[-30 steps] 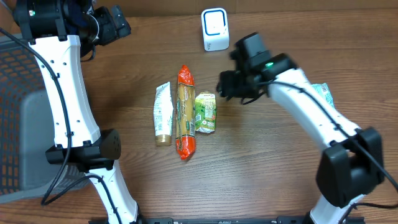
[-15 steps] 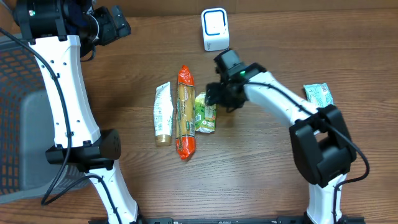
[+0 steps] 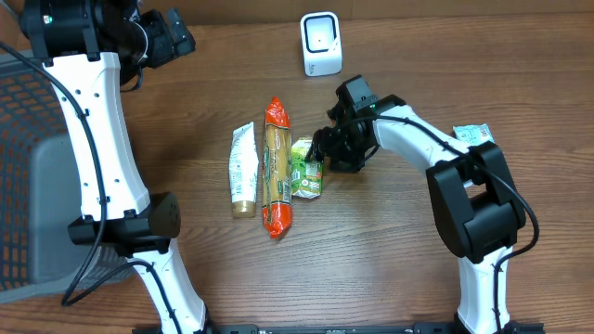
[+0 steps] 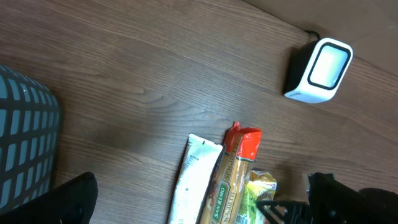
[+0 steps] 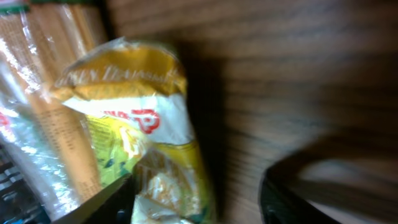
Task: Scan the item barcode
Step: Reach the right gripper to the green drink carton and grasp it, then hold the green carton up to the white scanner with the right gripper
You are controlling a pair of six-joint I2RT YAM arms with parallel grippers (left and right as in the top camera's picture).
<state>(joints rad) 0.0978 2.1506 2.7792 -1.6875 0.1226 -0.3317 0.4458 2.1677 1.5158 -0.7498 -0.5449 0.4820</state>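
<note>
While the brown wooden table (image 3: 390, 269) fills nearly the whole overhead view, a grey mesh basket (image 3: 19, 111) takes up its left edge. The white left arm (image 3: 97, 139) rises along that side, and the white right arm (image 3: 436, 148) reaches from the lower right toward the middle of the frame.

At the centre three items lie side by side, lengthwise from top to bottom of the frame. The long clear spaghetti packet with orange-red ends (image 3: 277, 167) is in the middle. The flat white tube with a tan cap (image 3: 243, 172) is just to its left. The small green and yellow foil pouch (image 3: 306, 169) touches its right side.

The white box-shaped barcode scanner (image 3: 321, 44) stands at the upper centre, well apart from the pouch. A small green and white packet (image 3: 475, 139) lies near the right edge, partly behind the right arm.

The left gripper (image 3: 176, 39) hangs at the upper left, its jaws spread wide and empty. The right gripper (image 3: 332, 148) sits low at the pouch's upper right corner. In the right wrist view its jaws stand apart, unclenched: one finger is beside the pouch, and bare wood separates the other from it.
</note>
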